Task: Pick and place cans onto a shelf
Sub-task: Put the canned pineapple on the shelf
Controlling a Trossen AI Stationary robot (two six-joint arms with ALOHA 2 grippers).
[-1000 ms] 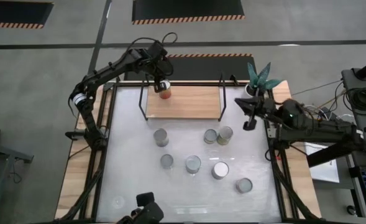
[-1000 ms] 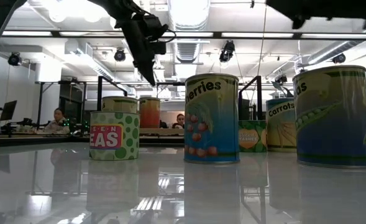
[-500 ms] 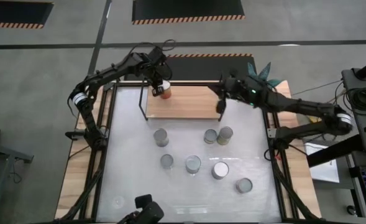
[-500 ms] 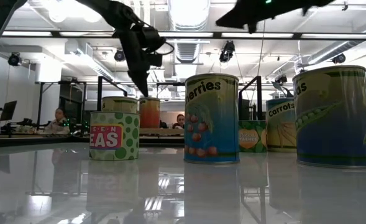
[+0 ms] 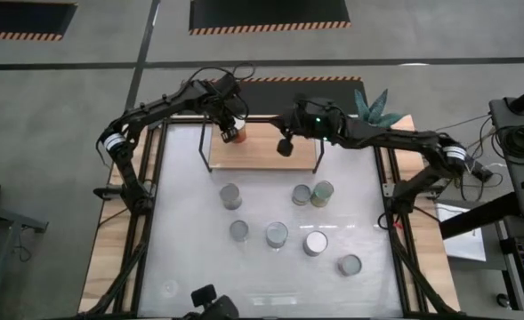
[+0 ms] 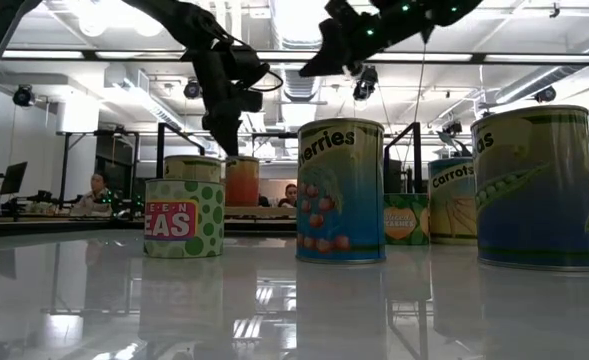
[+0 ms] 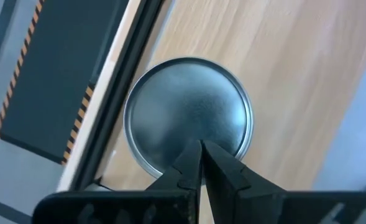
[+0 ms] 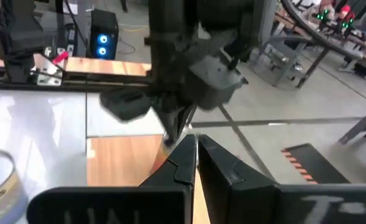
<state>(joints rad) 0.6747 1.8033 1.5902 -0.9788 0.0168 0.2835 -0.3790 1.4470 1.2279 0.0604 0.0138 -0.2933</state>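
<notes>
One can (image 5: 235, 135) sits on the shelf (image 5: 270, 153), seven left. Left gripper (image 5: 229, 121) hangs pinched shut above it, right gripper (image 5: 286, 146) shut too; either needs to open over the next can.

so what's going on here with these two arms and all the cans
One can with an orange label stands on the wooden shelf near its back left corner. The left end effector hangs just above that can's lid, fingers shut and empty. The right end effector, also shut, reaches over the middle of the shelf. Seven more cans, such as one near the front right, wait on the white table.
</notes>
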